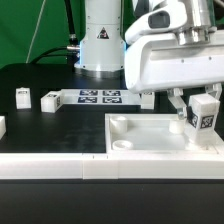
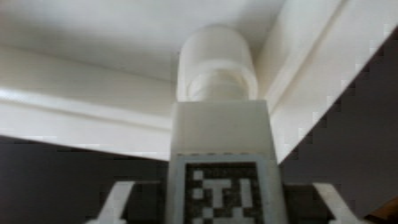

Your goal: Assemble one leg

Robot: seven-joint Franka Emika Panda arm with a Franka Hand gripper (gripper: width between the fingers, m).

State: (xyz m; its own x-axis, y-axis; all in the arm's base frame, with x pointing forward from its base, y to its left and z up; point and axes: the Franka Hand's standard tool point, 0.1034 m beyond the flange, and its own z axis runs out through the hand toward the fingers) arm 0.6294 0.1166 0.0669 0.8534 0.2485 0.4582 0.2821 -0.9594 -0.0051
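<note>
Leg [image 1: 204,113]: smooth white plastic block, black-white square tag, clamped between fingers [image 1: 179,102].

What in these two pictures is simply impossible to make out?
- Exterior view: the leg hides where the claw grips it, and whether its tip touches the panel.
- Exterior view: a white piece is cut off at the exterior view's left edge.
- Wrist view: the leg's tag is blurred and cut off by the frame.
- Wrist view: the leg hides the panel surface behind its tip.
</note>
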